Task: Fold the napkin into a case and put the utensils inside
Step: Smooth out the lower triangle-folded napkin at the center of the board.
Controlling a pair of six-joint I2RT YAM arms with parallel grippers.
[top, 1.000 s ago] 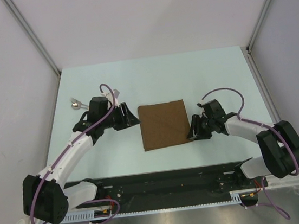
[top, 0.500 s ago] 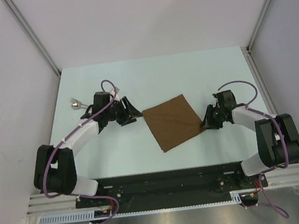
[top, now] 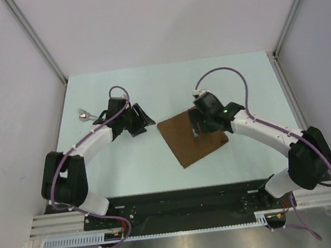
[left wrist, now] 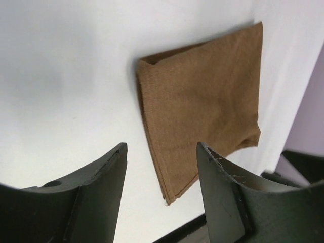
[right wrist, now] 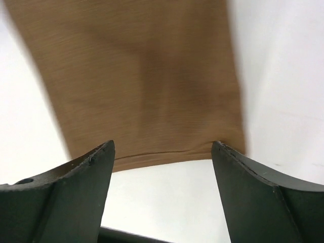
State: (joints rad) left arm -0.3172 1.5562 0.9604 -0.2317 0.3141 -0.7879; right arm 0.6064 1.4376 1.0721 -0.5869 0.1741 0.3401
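While the right gripper (right wrist: 162,147) hangs apart over the napkin (top: 186,142) lying on the table (top: 238,78) and the left gripper (left wrist: 161,147) sits apart beside it, the cloth looks light and limp, best pinched at a corner.

- Centre of the top view: the right gripper (top: 198,129) hides the upper right part of the napkin (top: 183,145).
- Upper left: the utensils (top: 85,114) are too small to tell apart.
- Right wrist view: the napkin is blurred and cut off by the top edge.
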